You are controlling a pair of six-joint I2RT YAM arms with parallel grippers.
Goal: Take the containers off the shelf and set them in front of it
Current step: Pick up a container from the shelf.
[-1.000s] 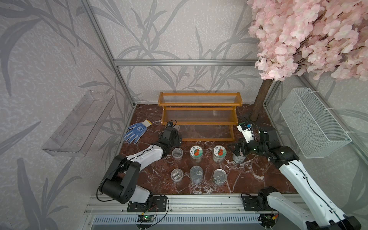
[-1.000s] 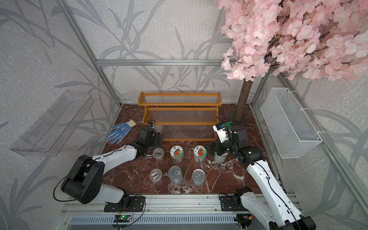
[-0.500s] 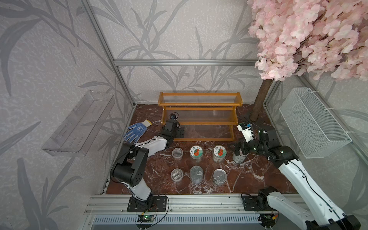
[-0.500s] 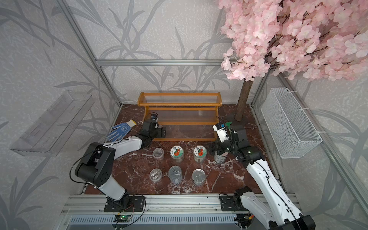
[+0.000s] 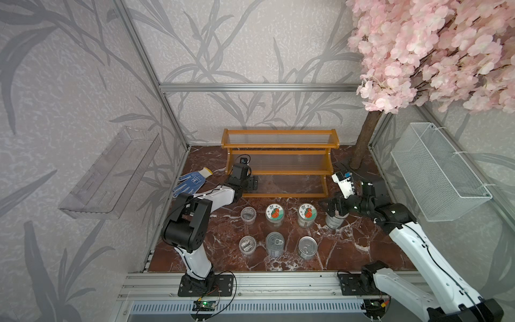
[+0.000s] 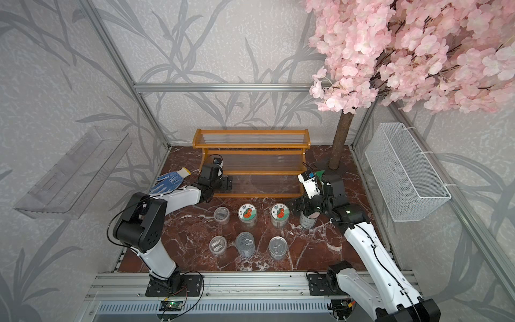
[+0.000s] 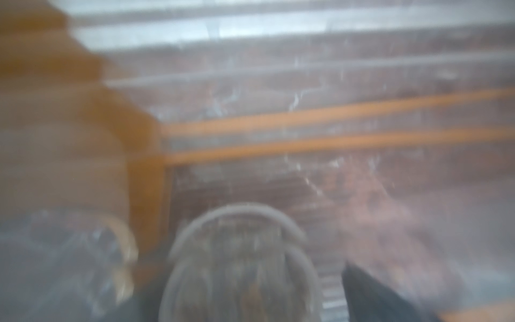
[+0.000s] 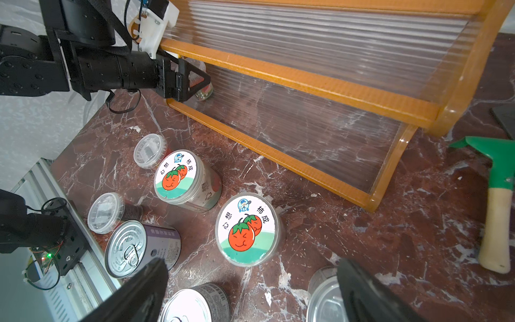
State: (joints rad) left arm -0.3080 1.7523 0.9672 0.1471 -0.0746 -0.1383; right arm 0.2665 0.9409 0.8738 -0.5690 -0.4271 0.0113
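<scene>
The left arm (image 5: 220, 195) has its jaws around a clear cup (image 8: 204, 93) on the lowest tier of the shelf (image 8: 306, 79), at the left end; whether they grip it cannot be told. The right arm (image 5: 404, 237) holds its jaws open over the tall tin (image 5: 334, 223) on the counter (image 5: 362, 251). A loose pinch could tip the cup against the front rail.

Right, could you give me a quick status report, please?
Left gripper at last cup on shelf, grip unclear. Right gripper open above tall tin. Nothing blocking.
</scene>
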